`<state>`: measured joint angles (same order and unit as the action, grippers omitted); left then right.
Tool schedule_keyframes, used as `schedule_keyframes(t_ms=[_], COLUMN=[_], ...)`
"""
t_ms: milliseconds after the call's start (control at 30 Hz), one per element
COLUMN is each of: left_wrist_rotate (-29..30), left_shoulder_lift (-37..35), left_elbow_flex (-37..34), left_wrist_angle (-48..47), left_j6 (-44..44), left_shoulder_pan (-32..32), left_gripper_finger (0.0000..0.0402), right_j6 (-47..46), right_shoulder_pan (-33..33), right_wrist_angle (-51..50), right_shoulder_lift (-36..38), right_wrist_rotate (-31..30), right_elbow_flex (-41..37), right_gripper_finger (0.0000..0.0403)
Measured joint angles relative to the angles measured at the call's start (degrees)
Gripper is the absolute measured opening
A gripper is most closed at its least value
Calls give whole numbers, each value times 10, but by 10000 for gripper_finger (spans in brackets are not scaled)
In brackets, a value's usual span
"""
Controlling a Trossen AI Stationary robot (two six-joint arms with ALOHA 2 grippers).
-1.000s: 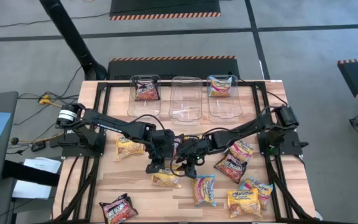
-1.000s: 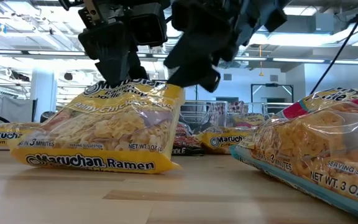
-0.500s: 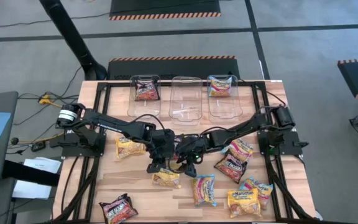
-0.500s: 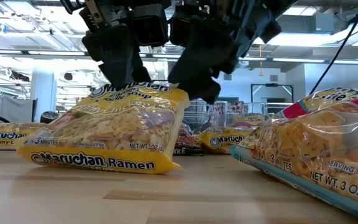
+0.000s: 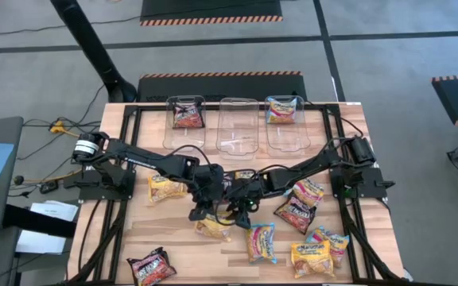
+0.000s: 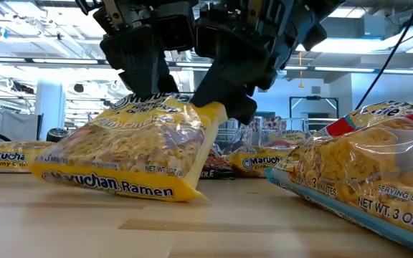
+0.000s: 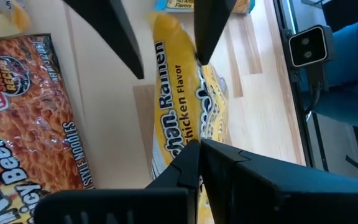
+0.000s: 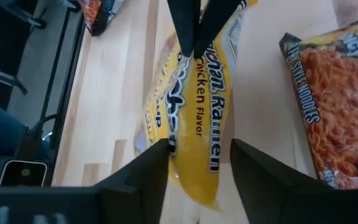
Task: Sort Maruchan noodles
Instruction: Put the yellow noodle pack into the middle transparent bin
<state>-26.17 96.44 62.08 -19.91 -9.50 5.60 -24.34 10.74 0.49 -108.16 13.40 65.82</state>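
The left gripper pinched the light, crinkly yellow packet's edge; the right gripper, at three o'clock, straddled it with jaws spread.

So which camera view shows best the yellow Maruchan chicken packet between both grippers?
The low view: the yellow chicken packet fills it, one end lifted. Both wrist views show it partly; the high view barely shows it.

From table height you see the yellow Maruchan Ramen packet tilted, its right end raised off the wood, pinched at its upper edge by the left gripper and straddled by the open right gripper, with other packets lying beside them.
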Motion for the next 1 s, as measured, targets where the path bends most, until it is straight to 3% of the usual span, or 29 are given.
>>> schedule_keyframes(t_ms=[367, 733, 1000], left_wrist_rotate=[0, -1, 1], left_shoulder_lift=[0, -8, -74], left_elbow_flex=[0, 1, 1], left_wrist_angle=[6, 6, 1], left_j6=[-3, -47, -45], left_shoulder_pan=[-11, -35, -41], left_gripper_finger=[0, 0, 0], right_j6=[-2, -18, -8], right_shoulder_pan=[0, 1, 2], right_wrist_angle=[-2, -18, -60], right_shoulder_lift=[0, 7, 48], right_wrist_rotate=[32, 35, 41], right_elbow_flex=[0, 0, 1], right_gripper_finger=[18, 4, 3])
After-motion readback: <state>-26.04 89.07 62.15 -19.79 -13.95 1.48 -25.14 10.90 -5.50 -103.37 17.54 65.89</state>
